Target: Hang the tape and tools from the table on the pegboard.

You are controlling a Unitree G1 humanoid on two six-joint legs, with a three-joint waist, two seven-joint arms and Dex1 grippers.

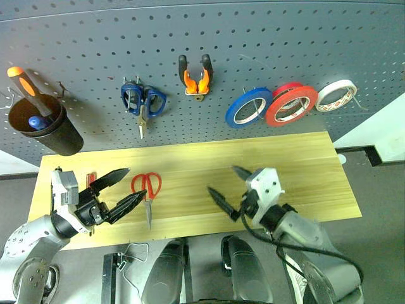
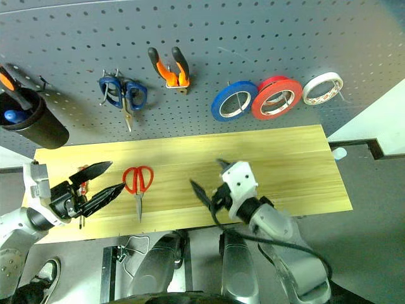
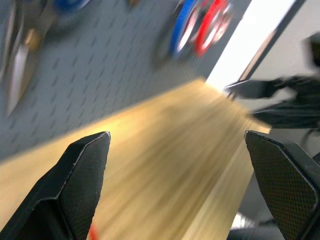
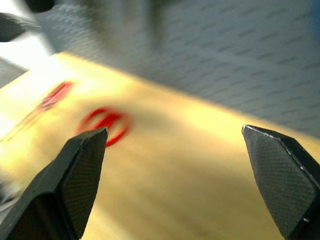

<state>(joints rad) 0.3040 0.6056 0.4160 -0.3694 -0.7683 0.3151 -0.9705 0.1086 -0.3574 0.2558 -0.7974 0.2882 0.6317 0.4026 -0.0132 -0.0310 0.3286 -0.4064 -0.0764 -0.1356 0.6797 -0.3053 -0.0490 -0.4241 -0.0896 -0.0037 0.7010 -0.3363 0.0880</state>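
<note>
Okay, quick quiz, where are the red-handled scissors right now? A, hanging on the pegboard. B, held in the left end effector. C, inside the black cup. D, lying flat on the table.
D: the red-handled scissors lie flat on the table, blades pointing toward the near edge, just beside the open left end effector, which holds nothing.
</note>
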